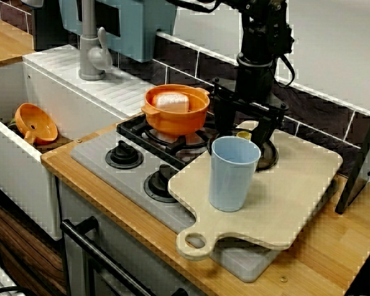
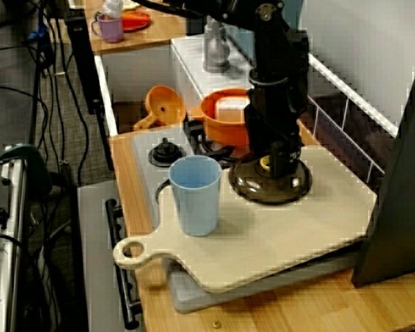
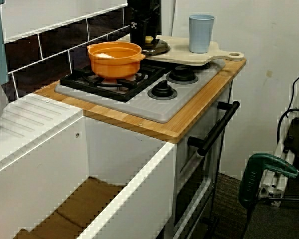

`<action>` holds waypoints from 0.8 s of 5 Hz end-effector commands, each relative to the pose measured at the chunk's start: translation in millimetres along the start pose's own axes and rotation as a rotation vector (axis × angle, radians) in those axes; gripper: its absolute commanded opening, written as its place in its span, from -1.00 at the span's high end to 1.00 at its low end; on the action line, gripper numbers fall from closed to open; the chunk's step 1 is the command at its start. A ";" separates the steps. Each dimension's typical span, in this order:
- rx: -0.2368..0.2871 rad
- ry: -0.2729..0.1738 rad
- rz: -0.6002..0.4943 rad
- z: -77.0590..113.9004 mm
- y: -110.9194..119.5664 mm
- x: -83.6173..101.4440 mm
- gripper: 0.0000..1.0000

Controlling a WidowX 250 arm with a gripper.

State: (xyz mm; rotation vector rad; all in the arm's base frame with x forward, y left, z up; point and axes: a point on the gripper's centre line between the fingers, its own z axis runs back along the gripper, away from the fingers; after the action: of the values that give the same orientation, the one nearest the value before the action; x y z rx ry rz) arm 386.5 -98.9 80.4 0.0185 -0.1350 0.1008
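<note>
In the view from the front, my gripper (image 1: 242, 132) stands low over a dark glass lid (image 1: 268, 157) with a yellow knob (image 1: 243, 134). Its fingers hang apart on either side of the knob, open. The lid lies on a pale wooden cutting board (image 1: 290, 197) that covers the right end of the toy stove. A light blue cup (image 1: 233, 172) stands upright on the board, just in front of the lid. The view from the right shows the gripper (image 2: 273, 162) on the lid (image 2: 270, 188), with the cup (image 2: 195, 194) to its left. From the sink side, the cup (image 3: 201, 33) hides part of the board (image 3: 179, 52).
An orange pot (image 1: 176, 111) with a pale block inside sits on the back burner, close left of the gripper. Two stove knobs (image 1: 123, 154) lie in front. An orange funnel-like piece (image 1: 37, 123) rests in the sink. A grey faucet (image 1: 92, 52) stands behind, and a dark stand (image 1: 361, 160) at right.
</note>
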 end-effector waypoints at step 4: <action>-0.038 -0.046 0.041 30.3 -1.0 -3.0 -1.00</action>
State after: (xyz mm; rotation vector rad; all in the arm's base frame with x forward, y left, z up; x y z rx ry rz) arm 371.6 -100.0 81.5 0.0150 -0.1075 0.1370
